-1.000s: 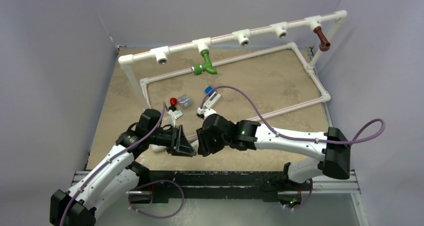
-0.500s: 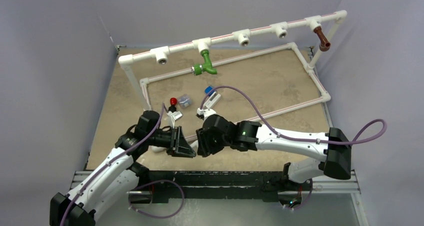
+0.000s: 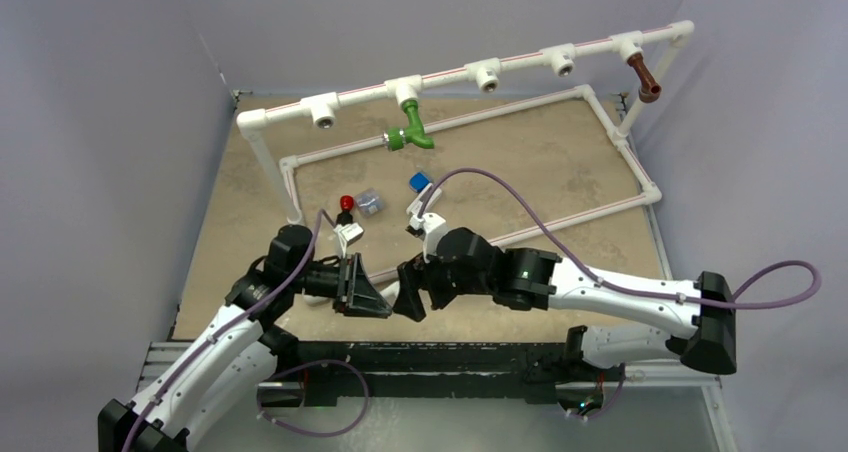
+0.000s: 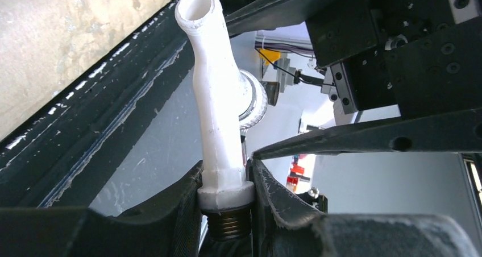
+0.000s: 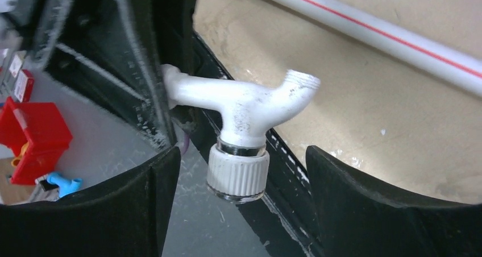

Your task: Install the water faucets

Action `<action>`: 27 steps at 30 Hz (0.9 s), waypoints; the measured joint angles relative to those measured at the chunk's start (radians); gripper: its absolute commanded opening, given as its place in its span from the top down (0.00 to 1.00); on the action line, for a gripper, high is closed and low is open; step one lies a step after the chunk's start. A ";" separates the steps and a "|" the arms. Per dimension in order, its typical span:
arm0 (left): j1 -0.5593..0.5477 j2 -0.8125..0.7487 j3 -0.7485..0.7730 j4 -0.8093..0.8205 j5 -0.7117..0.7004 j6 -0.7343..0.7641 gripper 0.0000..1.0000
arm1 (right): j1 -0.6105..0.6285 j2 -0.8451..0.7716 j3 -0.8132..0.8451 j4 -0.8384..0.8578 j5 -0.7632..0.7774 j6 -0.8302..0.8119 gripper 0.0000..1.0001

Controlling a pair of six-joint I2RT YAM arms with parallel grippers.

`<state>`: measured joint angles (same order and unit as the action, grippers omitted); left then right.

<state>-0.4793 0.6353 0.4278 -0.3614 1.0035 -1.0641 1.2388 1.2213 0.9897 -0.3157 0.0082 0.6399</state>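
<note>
My right gripper (image 5: 241, 160) has just released, jaws spread clear of the white faucet (image 5: 244, 106). Left gripper (image 4: 225, 191) alone pinches its threaded end, over the table's (image 3: 520, 172) near edge. Handover done; installation pending.

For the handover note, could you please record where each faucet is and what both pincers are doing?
white faucet: gripped at its threaded end, not yet installed
left pincer: shut on the white faucet
right pincer: open, fingers flanking the knob without touching
green faucet: mounted on the top rail of the pipe frame
brown faucet: mounted at that rail's right end
</note>
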 measured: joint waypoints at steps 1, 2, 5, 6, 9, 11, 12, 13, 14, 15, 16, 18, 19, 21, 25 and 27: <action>0.000 -0.002 0.000 0.005 0.008 -0.004 1.00 | 0.000 -0.016 -0.004 0.009 -0.005 -0.020 0.17; 0.000 -0.003 0.000 0.009 0.010 -0.011 1.00 | 0.000 -0.031 -0.008 0.023 -0.013 -0.035 0.17; 0.000 -0.003 0.002 0.019 0.019 -0.024 1.00 | 0.001 -0.086 -0.021 0.076 -0.053 -0.102 0.17; 0.000 -0.003 0.002 0.024 0.024 -0.028 1.00 | 0.002 -0.102 -0.026 0.091 -0.061 -0.125 0.17; 0.001 -0.003 0.006 0.053 0.050 -0.052 1.00 | 0.003 -0.166 -0.054 0.145 -0.091 -0.208 0.17; 0.001 -0.003 0.011 0.075 0.072 -0.070 1.00 | 0.003 -0.227 -0.084 0.193 -0.110 -0.280 0.17; 0.002 -0.003 0.018 0.082 0.083 -0.076 1.00 | 0.003 -0.249 -0.093 0.208 -0.114 -0.307 0.17; 0.001 -0.003 0.026 0.084 0.091 -0.078 1.00 | 0.003 -0.278 -0.103 0.231 -0.119 -0.344 0.17; 0.002 -0.002 0.037 0.085 0.099 -0.079 1.00 | 0.003 -0.296 -0.110 0.249 -0.126 -0.371 0.17; 0.002 -0.002 0.050 0.085 0.107 -0.079 1.00 | 0.003 -0.318 -0.117 0.271 -0.134 -0.408 0.17; 0.002 -0.002 0.072 0.085 0.119 -0.079 1.00 | 0.003 -0.340 -0.126 0.299 -0.143 -0.453 0.17; 0.002 -0.001 0.100 0.084 0.131 -0.078 1.00 | 0.003 -0.360 -0.135 0.335 -0.172 -0.536 0.17; 0.002 0.000 0.114 0.084 0.135 -0.077 1.00 | 0.003 -0.364 -0.137 0.344 -0.184 -0.564 0.17; 0.002 0.010 0.155 0.080 0.148 -0.074 1.00 | 0.003 -0.366 -0.143 0.368 -0.219 -0.669 0.17; 0.007 0.035 0.232 0.066 0.176 -0.065 1.00 | 0.004 -0.366 -0.148 0.373 -0.270 -0.854 0.18; 0.011 0.048 0.263 0.064 0.190 -0.060 1.00 | 0.004 -0.367 -0.148 0.371 -0.290 -0.933 0.18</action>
<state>-0.4686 0.6830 0.6907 -0.2974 1.1931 -1.1240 1.2427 0.8547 0.8421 0.0555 -0.2817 -0.2928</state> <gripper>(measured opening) 0.289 0.819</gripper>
